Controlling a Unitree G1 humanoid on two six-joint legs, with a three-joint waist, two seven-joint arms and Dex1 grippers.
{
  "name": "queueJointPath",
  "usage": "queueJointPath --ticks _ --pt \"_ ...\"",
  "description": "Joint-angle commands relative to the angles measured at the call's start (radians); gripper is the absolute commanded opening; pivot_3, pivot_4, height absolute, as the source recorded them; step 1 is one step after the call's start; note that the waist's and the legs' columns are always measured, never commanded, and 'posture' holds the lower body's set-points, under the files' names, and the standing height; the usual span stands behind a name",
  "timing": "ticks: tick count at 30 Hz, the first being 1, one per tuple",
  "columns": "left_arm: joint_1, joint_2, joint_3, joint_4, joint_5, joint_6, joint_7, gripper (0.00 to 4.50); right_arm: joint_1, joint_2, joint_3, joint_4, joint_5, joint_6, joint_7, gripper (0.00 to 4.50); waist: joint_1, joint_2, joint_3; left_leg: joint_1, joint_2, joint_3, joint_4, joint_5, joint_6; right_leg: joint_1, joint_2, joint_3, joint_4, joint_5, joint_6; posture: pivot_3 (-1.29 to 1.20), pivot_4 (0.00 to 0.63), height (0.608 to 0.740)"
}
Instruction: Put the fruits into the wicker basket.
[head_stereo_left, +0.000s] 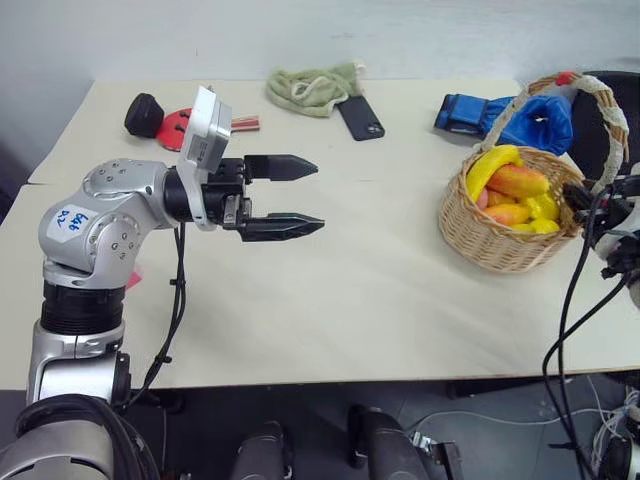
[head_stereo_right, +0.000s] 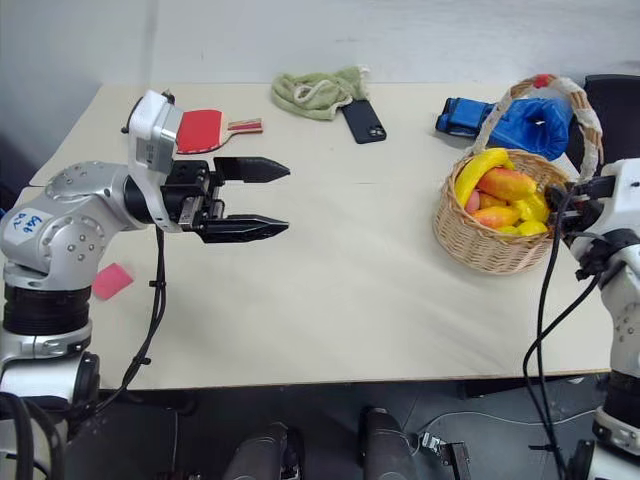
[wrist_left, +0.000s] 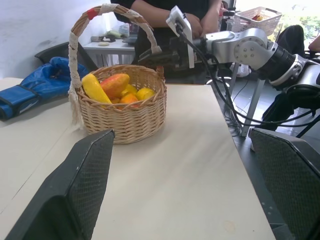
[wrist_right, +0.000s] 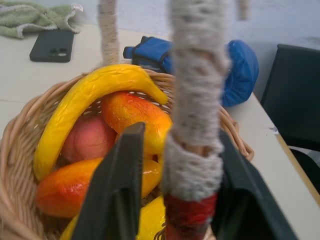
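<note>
Pale and matte, the table (head_stereo_left: 360, 290) in front of you carries the wicker basket (head_stereo_left: 500, 235) near its right edge, a round tan weave with a tall arched handle (head_stereo_left: 610, 100) wrapped in rough white cord and bound in red at the top and at its foot. Your fruits already lie inside: a curved, glossy yellow banana (wrist_right: 90, 100) across the top, a red-to-yellow mango (wrist_right: 137, 117) under it, a pink round piece (wrist_right: 90, 140), an orange one (wrist_right: 65, 187) and small yellow ones (head_stereo_left: 540, 208).

Your left gripper (head_stereo_left: 300, 197) hangs level over the bare middle of the table with its two tapered black fingers spread wide and nothing between them. Your right gripper (wrist_right: 177, 200) stands at the basket's right side, its fingers straddling the foot of the handle; you cannot tell whether they press it.

Behind the basket lies a padded blue glove (head_stereo_left: 520, 118). Further back rest a crumpled green cloth (head_stereo_left: 315, 88), a black phone (head_stereo_left: 360, 117) and a red paddle (head_stereo_right: 205, 128).
</note>
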Motion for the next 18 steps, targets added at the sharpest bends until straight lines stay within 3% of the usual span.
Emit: queueJointPath --ticks 1,6,14,18 --pt "-0.012 0.007 0.018 -0.009 0.001 -0.013 -0.009 4.50 0.051 -0.025 -0.072 -0.091 0.045 0.035 0.029 2.89 0.006 0.000 0.000 0.000 0.000 0.000 0.000 0.000 0.000 0.000 0.000 0.000 0.001 0.000 0.000 0.00 0.150 0.740" --pt "0.009 0.034 0.028 -0.011 0.005 -0.008 -0.028 4.50 0.212 -0.104 -0.240 -0.240 0.148 0.177 0.116 4.47 0.017 0.001 0.000 -0.002 0.000 -0.002 0.000 0.000 0.001 0.000 -0.001 -0.001 0.001 0.000 0.000 0.00 0.150 0.740" --pt "0.041 0.120 0.054 0.056 0.032 -0.038 -0.097 4.50 0.630 -0.298 -0.814 -0.246 0.383 0.456 0.630 4.47 0.034 0.001 -0.001 0.000 -0.001 -0.002 0.000 -0.002 0.005 0.003 0.000 -0.001 -0.007 0.000 0.001 0.00 0.150 0.740" --pt "0.045 0.146 0.056 0.081 0.037 -0.044 -0.125 4.50 0.682 -0.325 -0.898 -0.194 0.428 0.493 0.701 4.47 0.032 0.000 -0.001 0.001 -0.001 -0.002 0.000 -0.004 0.008 0.003 0.000 0.000 -0.007 0.001 0.000 0.00 0.150 0.740"
